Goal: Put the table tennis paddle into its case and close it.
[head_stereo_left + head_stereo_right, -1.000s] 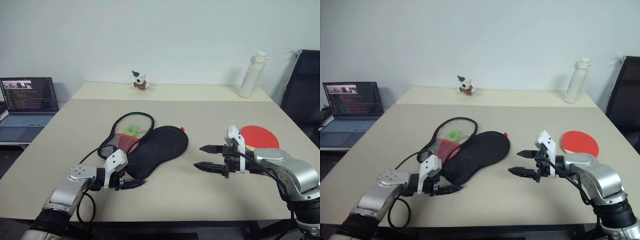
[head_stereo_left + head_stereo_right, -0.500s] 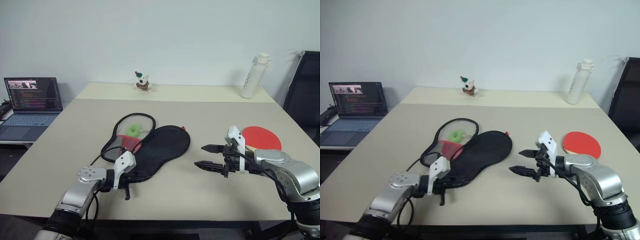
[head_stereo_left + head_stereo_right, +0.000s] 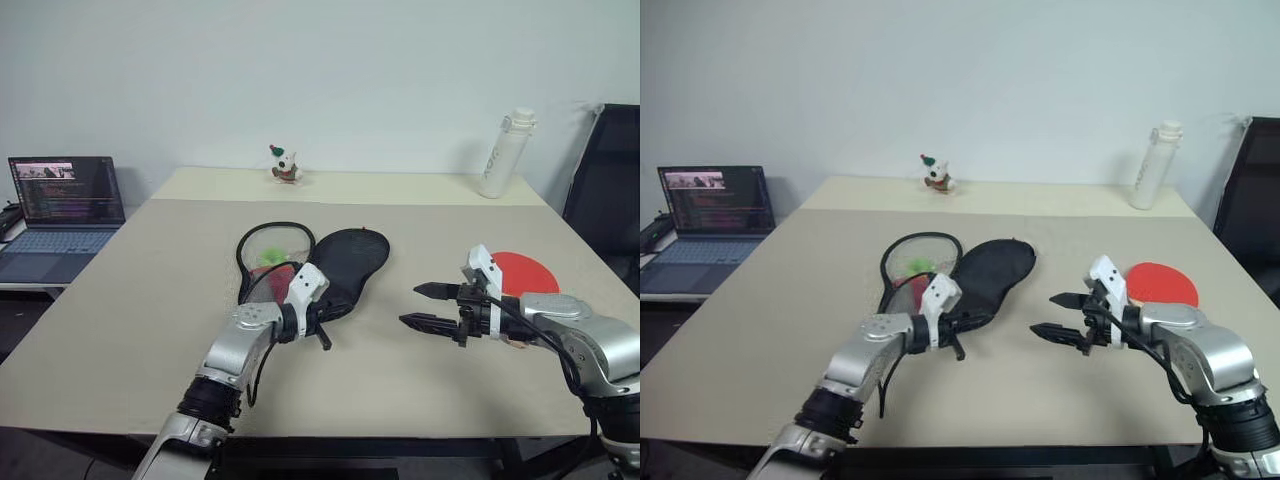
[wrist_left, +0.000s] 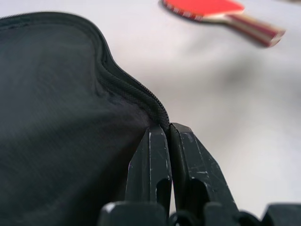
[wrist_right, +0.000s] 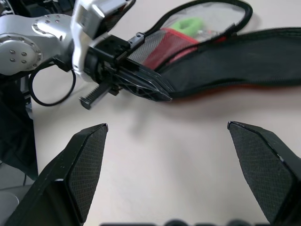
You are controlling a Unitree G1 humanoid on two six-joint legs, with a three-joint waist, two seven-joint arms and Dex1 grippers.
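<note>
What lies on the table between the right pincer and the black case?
Nothing: in the left eye view, only bare table separates the open right pincer from the case, whose edge the left pincer pinches. The right wrist view shows the same.

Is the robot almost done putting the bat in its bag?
Not yet, it's near the start. Done: the left gripper has its jaws shut on the zipped edge of the case, which lies unzipped on the table. In hand: only that edge; the right gripper is open and empty. Left: the table tennis paddle lies outside, behind the right gripper. It must be picked up, slid in, then zipped shut.
</note>
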